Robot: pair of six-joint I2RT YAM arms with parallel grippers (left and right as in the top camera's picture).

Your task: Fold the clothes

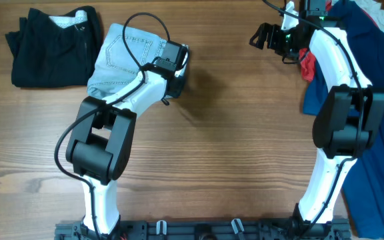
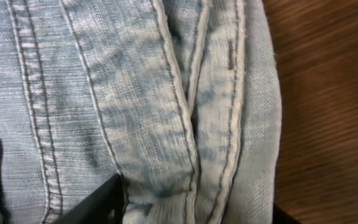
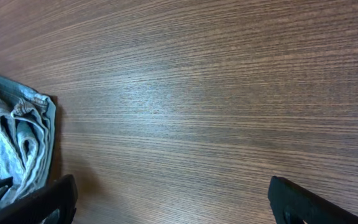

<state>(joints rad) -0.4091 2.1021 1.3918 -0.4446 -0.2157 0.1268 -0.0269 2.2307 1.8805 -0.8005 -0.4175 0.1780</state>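
The light-blue denim shorts (image 1: 119, 63) lie folded at the back left of the table. My left gripper (image 1: 173, 65) is down on their right edge. In the left wrist view the denim (image 2: 142, 106) fills most of the frame, with bare wood at the right, and the jaws (image 2: 191, 208) stand apart with the folded seam edge between them. My right gripper (image 1: 270, 37) is open and empty above bare wood at the back right. Its wrist view shows the fingers (image 3: 169, 199) wide apart and the shorts (image 3: 11, 143) far off at the left edge.
A folded black garment (image 1: 52, 47) lies just left of the shorts. A pile of navy (image 1: 372, 87), red (image 1: 308, 65) and white clothes runs along the right edge beside the right arm. Wooden tabletop (image 1: 245, 133) lies between the arms.
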